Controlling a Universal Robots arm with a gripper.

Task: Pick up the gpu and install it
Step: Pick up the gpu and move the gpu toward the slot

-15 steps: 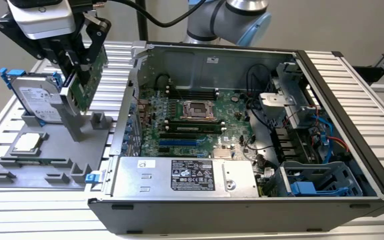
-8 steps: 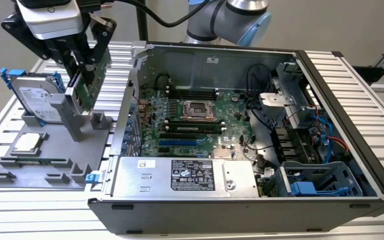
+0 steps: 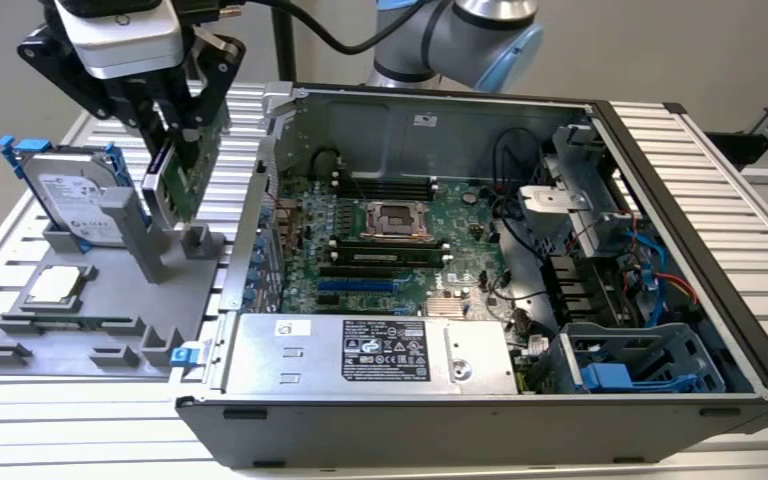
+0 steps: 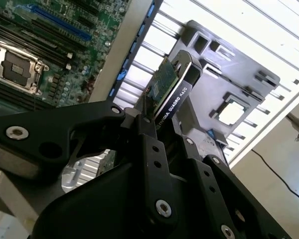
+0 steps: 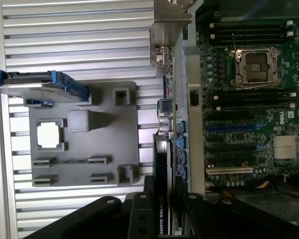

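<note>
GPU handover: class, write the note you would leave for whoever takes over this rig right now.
The gripper is shut on the gpu, a thin green circuit-board card with a black cooler, held on edge.
Position: the card hangs over the grey plastic holder tray, just outside the open black computer case, at the exterior view's left.
Done: the pick-up.
Left: the card is not yet in any slot of the green motherboard.

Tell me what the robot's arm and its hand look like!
The arm is rounded and silver-grey, with a light blue cap and a black cable. Its gripper is black, with jointed links dotted with silver bolts, and a white box above.
</note>
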